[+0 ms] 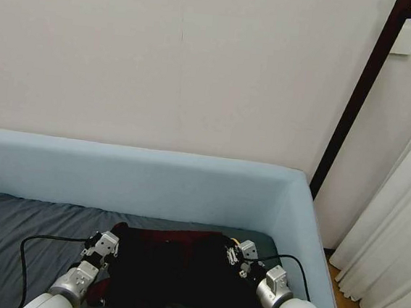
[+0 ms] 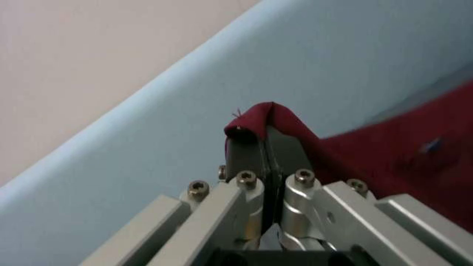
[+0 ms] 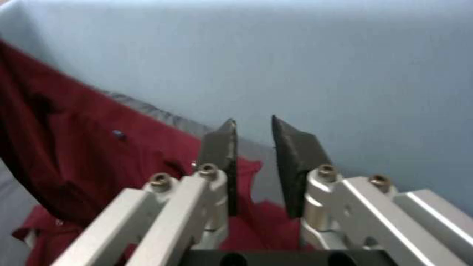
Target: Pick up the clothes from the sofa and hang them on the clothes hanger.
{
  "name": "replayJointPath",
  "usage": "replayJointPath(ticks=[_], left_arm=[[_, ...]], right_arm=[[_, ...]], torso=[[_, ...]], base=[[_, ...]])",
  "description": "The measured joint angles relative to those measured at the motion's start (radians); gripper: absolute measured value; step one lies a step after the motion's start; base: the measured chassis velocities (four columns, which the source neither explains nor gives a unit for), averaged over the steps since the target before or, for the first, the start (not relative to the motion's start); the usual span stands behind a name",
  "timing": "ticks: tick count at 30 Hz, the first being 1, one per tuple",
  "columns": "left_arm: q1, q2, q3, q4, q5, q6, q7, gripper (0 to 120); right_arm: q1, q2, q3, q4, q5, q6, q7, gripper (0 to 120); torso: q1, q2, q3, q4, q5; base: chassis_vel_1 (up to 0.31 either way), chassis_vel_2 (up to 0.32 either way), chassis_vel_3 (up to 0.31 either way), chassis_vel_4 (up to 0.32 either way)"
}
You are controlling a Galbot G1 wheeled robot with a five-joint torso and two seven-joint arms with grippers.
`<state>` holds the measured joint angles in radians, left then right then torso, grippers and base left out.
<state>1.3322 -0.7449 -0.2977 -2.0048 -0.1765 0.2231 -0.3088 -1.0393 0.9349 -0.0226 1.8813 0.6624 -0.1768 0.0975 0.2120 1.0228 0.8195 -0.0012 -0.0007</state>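
Observation:
A dark red garment [image 1: 169, 267] is held up above the sofa's grey seat [image 1: 17, 223], stretched between my two grippers. My left gripper [image 1: 102, 247] is at the garment's left edge and is shut on it; in the left wrist view a fold of red cloth [image 2: 275, 115] drapes over the closed fingertips of the left gripper [image 2: 265, 136]. My right gripper [image 1: 243, 258] is at the garment's right edge. In the right wrist view the right gripper [image 3: 251, 130] is open, nothing sits between its fingers, and the red garment [image 3: 88, 149] lies just beneath them.
The light blue sofa back [image 1: 137, 180] and right armrest [image 1: 307, 236] enclose the seat. A dark upright pole [image 1: 357, 96] stands against the wall past the armrest. White curtains [image 1: 397, 238] hang at the far right.

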Motion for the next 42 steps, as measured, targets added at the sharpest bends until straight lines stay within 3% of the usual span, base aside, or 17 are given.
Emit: replayJointPath(ticks=[2, 3, 6, 10, 15, 21, 24, 29, 39, 42], left_arm=[[0.0, 0.006, -0.008, -0.002, -0.003, -0.004, 0.001, 0], [0.0, 0.006, -0.008, -0.002, -0.003, -0.004, 0.001, 0], [0.0, 0.02, -0.011, -0.014, -0.007, -0.01, 0.008, 0], [-0.003, 0.043, -0.008, -0.032, -0.008, -0.018, 0.025, 0], [-0.006, 0.053, -0.006, -0.046, -0.008, -0.018, 0.03, 0], [0.0, 0.05, -0.005, -0.049, -0.01, -0.018, 0.028, 0], [0.001, 0.058, -0.006, -0.045, -0.013, -0.019, 0.019, 0], [-0.009, 0.067, -0.008, -0.04, -0.028, -0.021, 0.008, 0], [-0.012, 0.07, -0.004, -0.033, -0.035, -0.027, 0.0, 0], [-0.024, 0.078, 0.001, -0.026, -0.042, -0.029, -0.001, 0]], right_arm=[[-0.02, -0.01, 0.02, 0.005, 0.066, -0.1, 0.132, 32], [-0.02, -0.01, 0.02, 0.005, 0.066, -0.1, 0.132, 32], [-0.053, -0.026, 0.069, -0.025, 0.06, -0.232, 0.191, 45], [-0.081, -0.026, 0.111, -0.092, 0.043, -0.283, 0.202, 59], [-0.091, -0.002, 0.132, -0.172, 0.08, -0.298, 0.176, 77], [-0.047, 0.056, 0.126, -0.35, 0.02, -0.205, 0.084, 98], [-0.005, 0.076, 0.112, -0.431, -0.037, -0.251, 0.078, 100], [0.06, 0.106, 0.106, -0.521, 0.002, -0.334, 0.084, 100], [0.162, 0.159, 0.115, -0.67, 0.024, -0.362, 0.053, 100], [0.168, 0.16, 0.116, -0.679, 0.003, -0.388, 0.042, 86]], torso=[[0.0, 0.0, 0.0, 0.0001, -0.0001], [0.0, 0.0, 0.0, 0.0001, -0.0001], [0.0, 0.0, 0.0, -0.0004, -0.0002], [0.0, 0.0, 0.0, -0.0002, 0.0002], [0.0, 0.0, 0.0, -0.0001, -0.0001], [0.0, 0.0, 0.0, 0.0002, -0.0002], [0.0, 0.0, 0.0, 0.0, -0.0001], [0.0, 0.0, 0.0, 0.0001, -0.0001], [0.0, 0.0, 0.0, 0.0003, -0.0002], [0.0, 0.0, 0.0, 0.0, -0.0001]], base=[[0.0, 0.0, 0.0, 0.0], [0.0, 0.0, 0.0, 0.0], [0.0, 0.0, 0.0, 0.0], [0.0, 0.0, 0.0, 0.0], [0.0, 0.0, 0.0, 0.0], [0.0, 0.0, 0.0, 0.0], [0.0, 0.0, 0.0, 0.0], [0.0, 0.0, 0.0, 0.0], [0.0, 0.0, 0.0, 0.0], [0.0, 0.0, 0.0, 0.0]])
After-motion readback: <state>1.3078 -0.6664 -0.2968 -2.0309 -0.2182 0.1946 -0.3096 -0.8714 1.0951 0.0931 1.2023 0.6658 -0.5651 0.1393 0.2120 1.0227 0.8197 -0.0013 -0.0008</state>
